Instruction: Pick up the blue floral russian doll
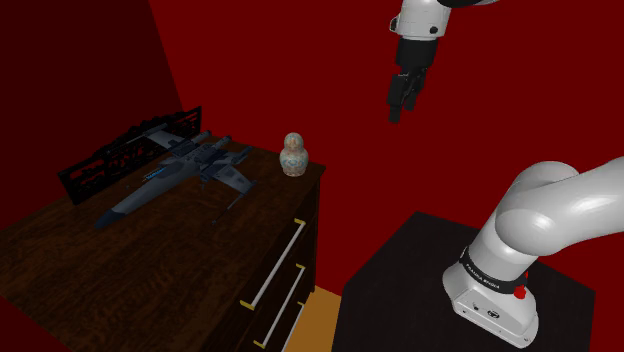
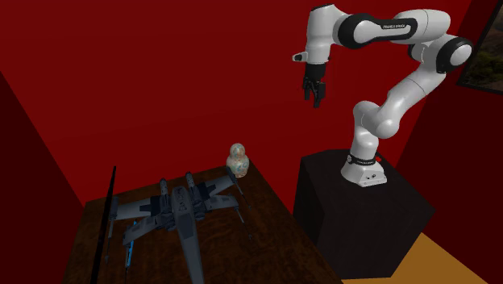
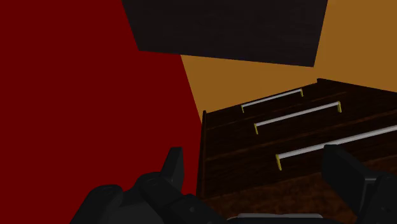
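Note:
The russian doll is small and pale, with faint blue-green markings. It stands upright near the back corner of a dark wooden dresser, close to the red wall. In the second exterior view the doll stands behind a model's rear. My gripper hangs high in the air, well above the doll and toward the shoulder view's right, pointing down. The same gripper shows above the gap between dresser and stand. Seen from the wrist, the gripper has its fingers apart with nothing between them.
A grey-blue model spacecraft lies across the dresser top, and a black openwork rack stands behind it. The dresser's drawer fronts carry pale bar handles. The black stand sits beside the dresser, with a strip of orange floor between them.

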